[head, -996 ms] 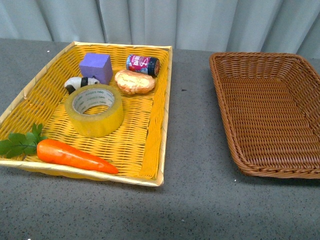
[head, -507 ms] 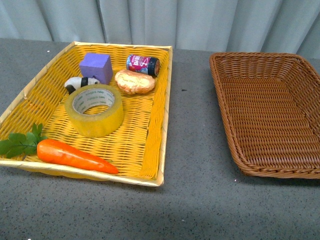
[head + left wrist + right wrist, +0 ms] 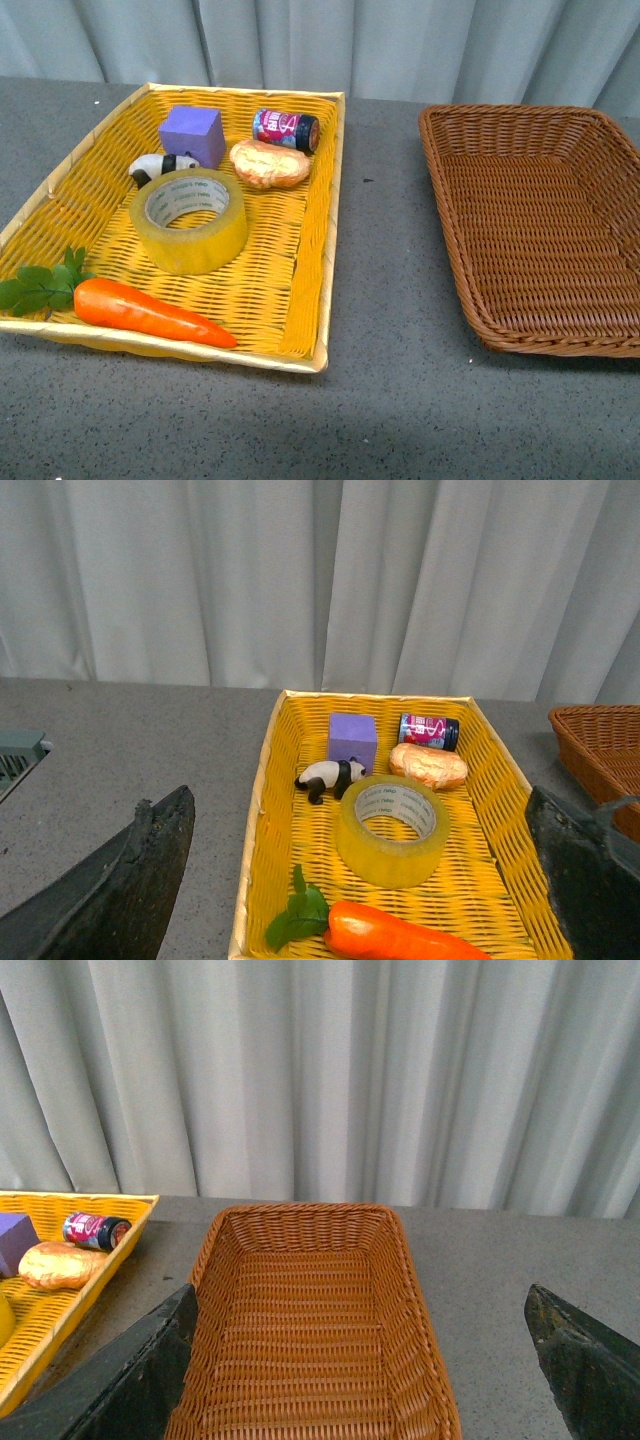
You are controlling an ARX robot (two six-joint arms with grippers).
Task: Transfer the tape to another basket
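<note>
1. A brown wicker basket (image 3: 300, 1213) is sitting on a grey table (image 3: 500, 1250), with its woven floor showing.
2. The right gripper (image 3: 358, 1292) is holding its two dark fingers (image 3: 130, 1380) wide apart, one to each side of the basket.
3. A yellow woven tray (image 3: 100, 1200) is lying near the basket, not touching it, and is holding a small can (image 3: 95, 1231) on its side, a bread roll (image 3: 60, 1265) and a purple block (image 3: 15, 1238).
4. A pale pleated curtain (image 3: 300, 1080) is hanging behind the table.
</note>
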